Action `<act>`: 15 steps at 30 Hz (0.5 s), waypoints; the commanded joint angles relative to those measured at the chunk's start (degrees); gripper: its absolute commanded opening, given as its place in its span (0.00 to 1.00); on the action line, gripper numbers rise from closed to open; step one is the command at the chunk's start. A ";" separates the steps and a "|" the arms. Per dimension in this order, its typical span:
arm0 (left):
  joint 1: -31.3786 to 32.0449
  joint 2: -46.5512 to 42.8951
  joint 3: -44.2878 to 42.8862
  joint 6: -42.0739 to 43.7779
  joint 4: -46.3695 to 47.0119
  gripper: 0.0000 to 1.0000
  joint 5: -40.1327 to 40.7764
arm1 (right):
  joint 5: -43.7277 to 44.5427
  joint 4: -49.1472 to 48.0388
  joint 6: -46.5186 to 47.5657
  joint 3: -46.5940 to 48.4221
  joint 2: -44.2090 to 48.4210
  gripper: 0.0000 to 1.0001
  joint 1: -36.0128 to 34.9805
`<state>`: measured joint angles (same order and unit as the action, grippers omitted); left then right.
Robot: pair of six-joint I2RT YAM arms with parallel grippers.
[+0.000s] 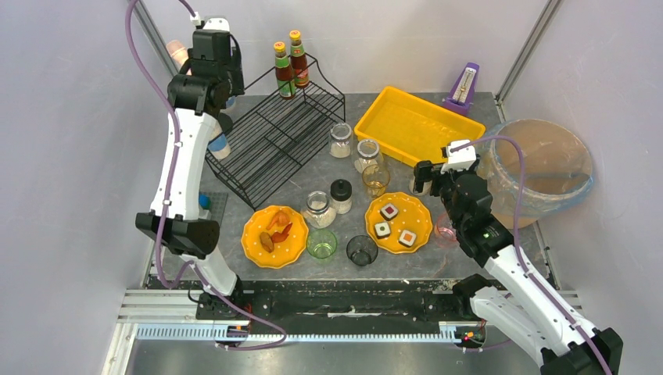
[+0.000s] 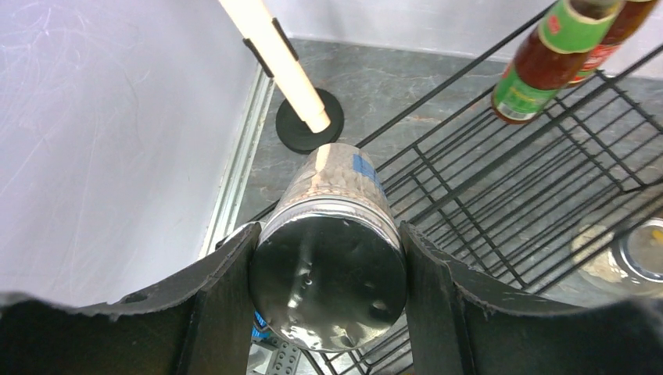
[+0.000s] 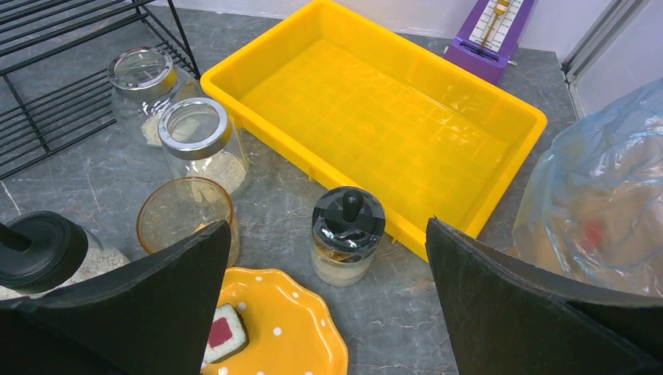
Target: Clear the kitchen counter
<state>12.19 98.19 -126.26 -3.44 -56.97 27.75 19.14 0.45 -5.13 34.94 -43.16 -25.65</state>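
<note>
My left gripper (image 2: 328, 289) is shut on a shiny metal can (image 2: 332, 234) with a blue label, its fingers pressed to both sides. It holds the can above the left end of the black wire rack (image 1: 274, 137). In the top view the can (image 1: 220, 145) shows just below the wrist. My right gripper (image 3: 328, 297) stands wide open with nothing between its fingers. It hovers over the dark-grey kitchen counter (image 3: 414, 312). Just ahead of it, beside the yellow tray (image 3: 375, 117), stands a small glass jar with a black lid (image 3: 346, 234).
Two sauce bottles (image 1: 289, 69) stand on the rack. Two orange plates (image 1: 274, 234) (image 1: 399, 221), several jars (image 1: 340, 141) and glasses (image 1: 321, 244) crowd the counter's middle. A bag-lined bin (image 1: 539, 168) sits at the right, a purple metronome (image 1: 465, 86) behind the tray.
</note>
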 commanded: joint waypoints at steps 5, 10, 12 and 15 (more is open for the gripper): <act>-3.26 3.54 -3.18 -0.75 1.51 0.02 -3.80 | -0.60 -1.85 0.42 1.18 -0.28 0.98 -0.19; -3.79 4.91 -4.43 -1.13 -1.83 0.02 -4.78 | -0.46 -1.89 0.50 1.27 -0.61 0.98 -0.18; -3.92 4.99 -5.03 -1.34 -3.32 0.02 -5.11 | -0.42 -1.77 0.56 1.43 -0.85 0.98 -0.15; -3.92 4.42 -5.68 -1.96 -4.98 0.02 -5.66 | -0.36 -1.77 0.50 1.58 -1.08 0.98 -0.13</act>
<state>8.93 103.11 -128.86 -3.81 -60.69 22.85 18.90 0.45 -5.13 34.94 -43.99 -25.65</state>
